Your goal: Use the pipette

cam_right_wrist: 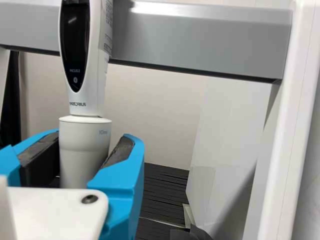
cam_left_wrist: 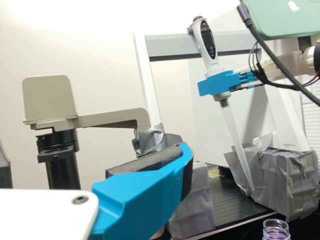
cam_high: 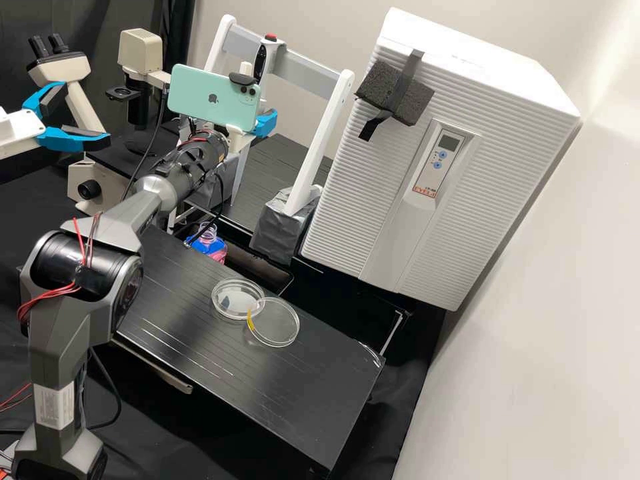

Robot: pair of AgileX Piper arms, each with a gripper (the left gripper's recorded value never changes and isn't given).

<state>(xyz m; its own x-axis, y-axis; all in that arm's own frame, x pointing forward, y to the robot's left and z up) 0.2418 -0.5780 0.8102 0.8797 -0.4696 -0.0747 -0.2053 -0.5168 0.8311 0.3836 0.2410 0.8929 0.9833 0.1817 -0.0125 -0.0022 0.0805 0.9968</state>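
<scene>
The pipette [cam_right_wrist: 84,100] stands upright, its white lower barrel clasped between the dark pads of the right gripper [cam_right_wrist: 80,150], whose blue fingers [cam_right_wrist: 122,180] press on either side. Its dark-faced upper body rises in front of a grey crossbar [cam_right_wrist: 200,40]. A white upright [cam_right_wrist: 287,150] stands nearby, above the black ribbed tabletop [cam_right_wrist: 160,195].

A working laboratory: an inverted microscope [cam_high: 80,180] with twin eyepieces stands at the far left of a black table [cam_high: 280,393]. On the table lie a clear petri dish [cam_high: 237,298] and its lid [cam_high: 275,322], with a small bottle of pink liquid [cam_high: 212,243] close behind. A pipette [cam_right_wrist: 82,60] hangs from a white stand [cam_high: 320,127]. Beside the stand sits a white ribbed benchtop unit [cam_high: 427,167] with a small display and buttons.
</scene>
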